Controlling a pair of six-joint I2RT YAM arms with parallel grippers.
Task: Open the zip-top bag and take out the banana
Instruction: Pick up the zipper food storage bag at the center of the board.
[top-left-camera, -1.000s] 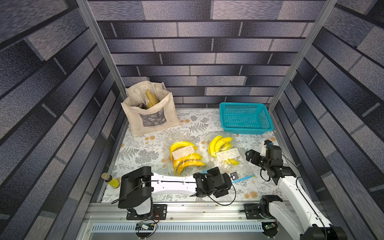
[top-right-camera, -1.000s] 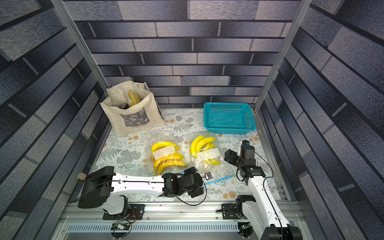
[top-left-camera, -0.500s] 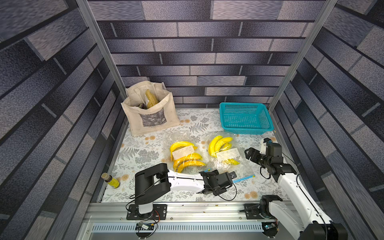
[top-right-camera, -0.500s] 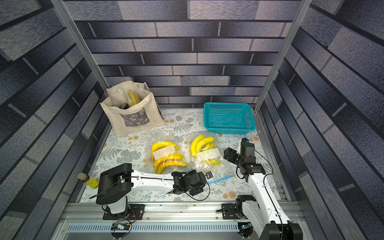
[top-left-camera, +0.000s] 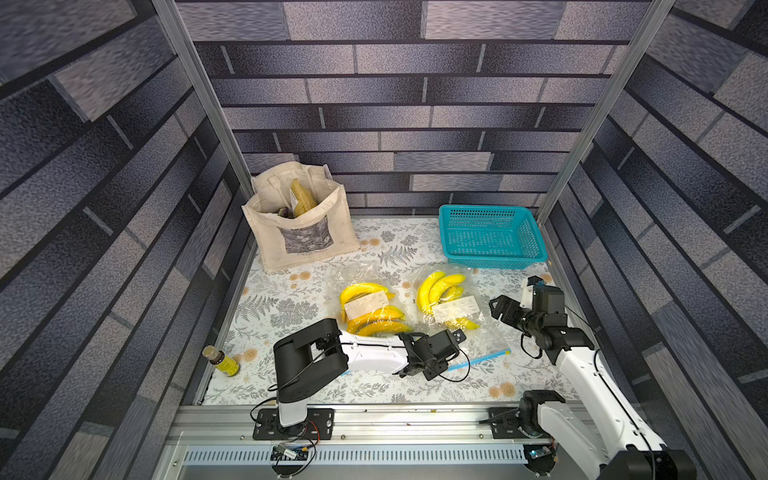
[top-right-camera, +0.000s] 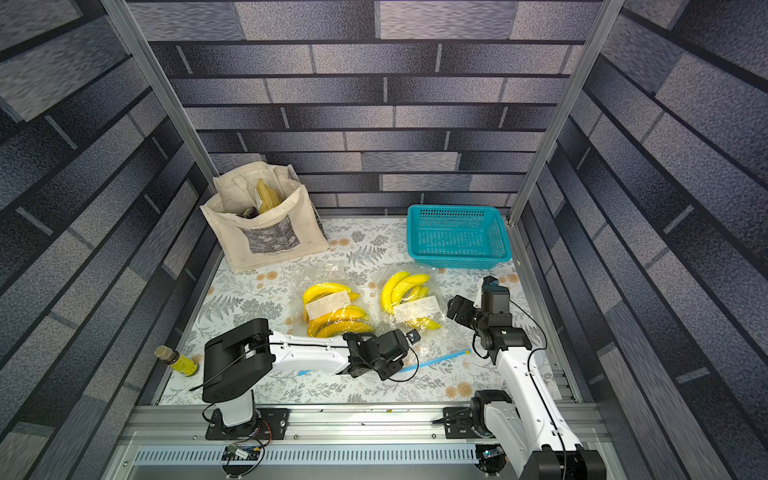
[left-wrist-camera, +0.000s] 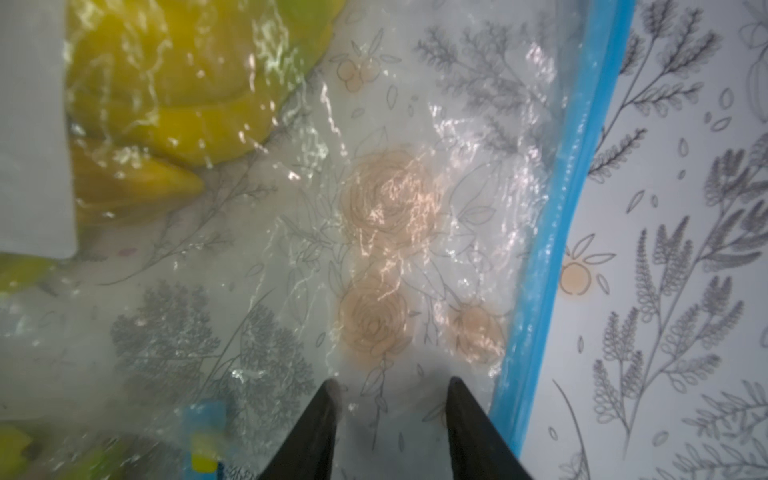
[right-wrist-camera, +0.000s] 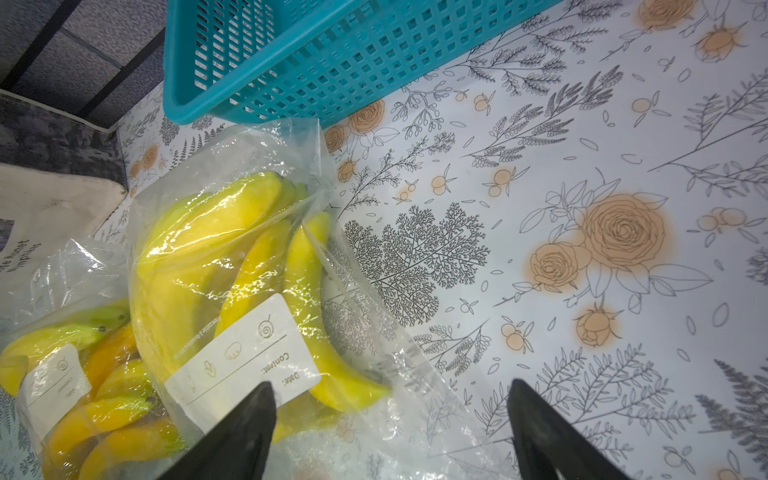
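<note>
Brick-patterned walls box in a floral table. Mid-table, near side, the left claw stands narrow over the zip-top bag, beside its blue zip strip. The bananas lie inside. To its right, the right claw gapes wide. In both top views the arm hides the left claw's tips, and glare blurs the film.

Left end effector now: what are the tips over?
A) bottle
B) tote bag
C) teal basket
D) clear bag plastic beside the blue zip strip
D: the left wrist view shows the left end effector over the clear bag, just beside its blue zip strip, with the bananas farther in.
</note>
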